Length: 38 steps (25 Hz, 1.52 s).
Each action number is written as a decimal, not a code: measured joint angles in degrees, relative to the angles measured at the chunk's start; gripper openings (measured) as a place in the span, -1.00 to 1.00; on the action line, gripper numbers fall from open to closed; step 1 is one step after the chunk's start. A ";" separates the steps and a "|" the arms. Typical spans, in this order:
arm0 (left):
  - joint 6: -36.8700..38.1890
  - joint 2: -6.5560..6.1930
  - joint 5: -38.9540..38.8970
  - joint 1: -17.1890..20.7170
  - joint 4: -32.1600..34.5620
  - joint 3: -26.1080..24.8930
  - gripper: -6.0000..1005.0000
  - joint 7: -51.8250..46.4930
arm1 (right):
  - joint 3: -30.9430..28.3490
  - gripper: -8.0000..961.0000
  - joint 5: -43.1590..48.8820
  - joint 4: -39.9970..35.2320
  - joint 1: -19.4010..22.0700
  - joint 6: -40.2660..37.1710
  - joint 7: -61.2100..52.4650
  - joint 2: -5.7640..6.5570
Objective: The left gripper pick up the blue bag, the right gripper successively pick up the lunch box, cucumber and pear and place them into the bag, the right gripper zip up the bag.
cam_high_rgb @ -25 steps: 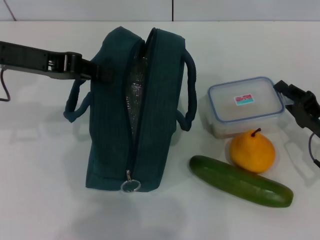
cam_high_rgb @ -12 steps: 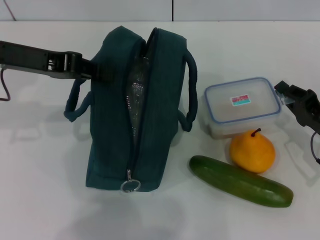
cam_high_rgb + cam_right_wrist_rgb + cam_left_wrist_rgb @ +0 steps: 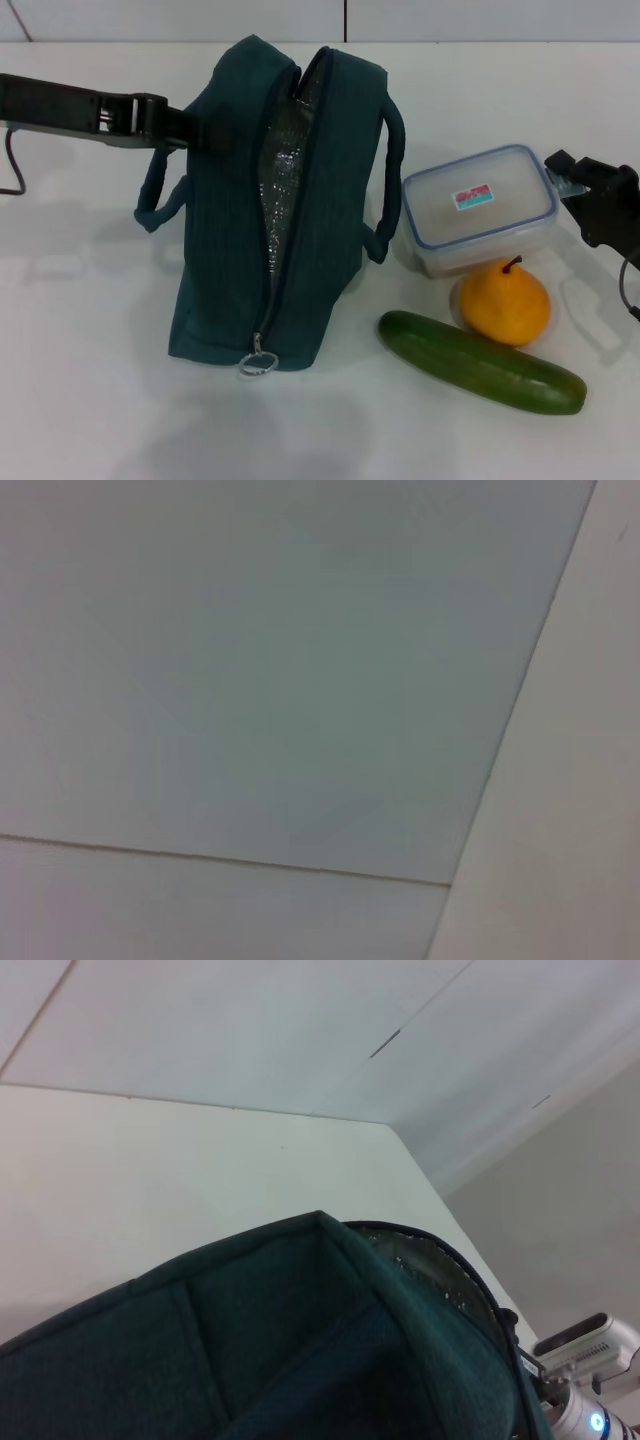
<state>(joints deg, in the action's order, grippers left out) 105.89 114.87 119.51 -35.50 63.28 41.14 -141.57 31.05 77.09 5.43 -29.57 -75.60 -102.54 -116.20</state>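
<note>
Risk, judged from the present layout: slipping of the clear rectangular plastic lunch box (image 3: 480, 208) with blue-rimmed lid out of a grip confined to one end, the far end tipping down onto the round yellow-orange pear (image 3: 505, 301) just beside it. Second risk: sagging of the large dark teal-blue fabric bag (image 3: 280, 200), held at one side only, narrowing the unzipped slot and blocking entry of the box. Third risk: rolling of the long dark green cucumber (image 3: 481, 362) if nudged by the pear touching it.

Left gripper (image 3: 195, 128), a black two-fingered claw, against the bag's upper left side near one rounded handle, apparently clamped on the fabric; exact finger position hidden by the bag. Bag upright on the white table (image 3: 80, 380), opening upward, silver foil lining (image 3: 285, 165) exposed, zipper ring pull (image 3: 258, 363) at the near end. In the left wrist view, bag fabric (image 3: 300, 1340) close to the lens, table and walls beyond.

Right gripper (image 3: 572, 185), a black claw on the right arm, at the lunch box's right end, seemingly gripping its rim; contact not fully resolvable. Lunch box between the bag and that gripper, just right of the bag's right handle, with pear and cucumber nearer the camera.
</note>
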 joint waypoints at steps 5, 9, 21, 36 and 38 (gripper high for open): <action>-0.05 0.07 -0.04 -0.20 0.01 -0.01 -0.90 0.15 | -0.39 -0.79 -0.03 0.23 0.24 -0.45 -8.16 0.00; -0.12 0.09 -0.06 -0.12 0.01 -0.01 -0.90 0.19 | -0.45 -0.79 -0.28 0.27 0.48 -0.52 -12.71 0.01; -0.25 0.09 -0.07 -0.28 0.01 -0.07 -0.90 0.78 | -2.25 -0.79 -0.73 0.29 1.14 -4.49 -20.05 0.01; -0.24 1.66 0.03 -0.53 1.39 0.28 -0.90 0.78 | -13.43 -0.79 -0.81 0.28 0.71 -19.86 -22.30 0.08; -0.24 2.46 0.35 -0.54 2.45 0.31 -0.90 0.73 | -14.08 -0.79 -0.81 0.30 0.14 -20.61 -22.34 0.08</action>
<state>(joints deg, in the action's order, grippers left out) 105.65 117.34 119.86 -36.04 65.72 41.45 -140.85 16.97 76.28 5.73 -29.43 -96.22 -124.88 -116.12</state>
